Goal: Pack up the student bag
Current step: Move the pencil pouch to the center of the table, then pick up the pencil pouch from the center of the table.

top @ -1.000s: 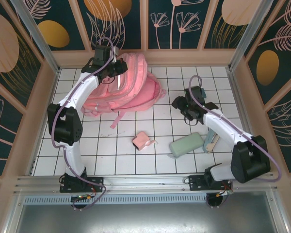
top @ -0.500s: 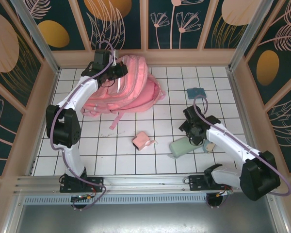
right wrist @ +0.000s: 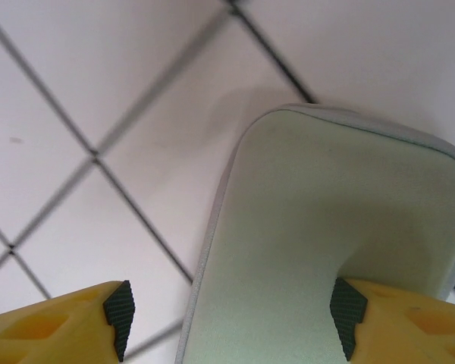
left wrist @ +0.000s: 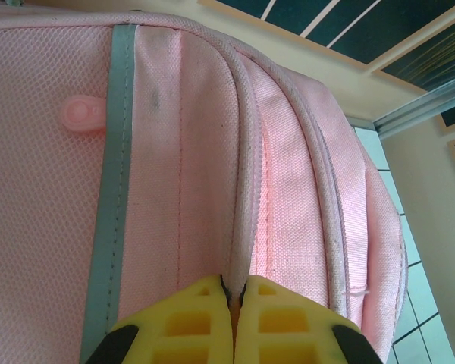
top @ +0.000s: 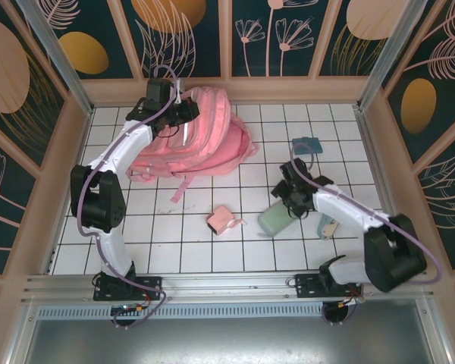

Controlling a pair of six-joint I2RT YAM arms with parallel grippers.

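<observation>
The student bag (top: 216, 140), a big soft pink backpack, lies at the back of the tiled floor, left of centre. My left gripper (top: 179, 106) sits on its upper edge. In the left wrist view the yellow fingers (left wrist: 236, 292) are shut on a pale piped zip seam of the bag (left wrist: 174, 152). My right gripper (top: 288, 202) is down over one end of a pale green case (top: 271, 221). In the right wrist view it (right wrist: 231, 318) stands open across the case's left edge. One pad is over the case's top. Bare tile shows between the other pad and the case.
A small pink box-like pouch (top: 222, 221) lies mid-floor, left of the green case. A blue item (top: 309, 145) rests behind my right arm, and a beige strip (top: 328, 226) lies to the case's right. A loose pink strap (top: 179, 186) trails from the bag. Wooden walls ring the floor.
My right gripper swung from mid-right down onto the green case, which has shifted left and turned. The blue item came into view behind it. The left gripper stayed on the bag.
</observation>
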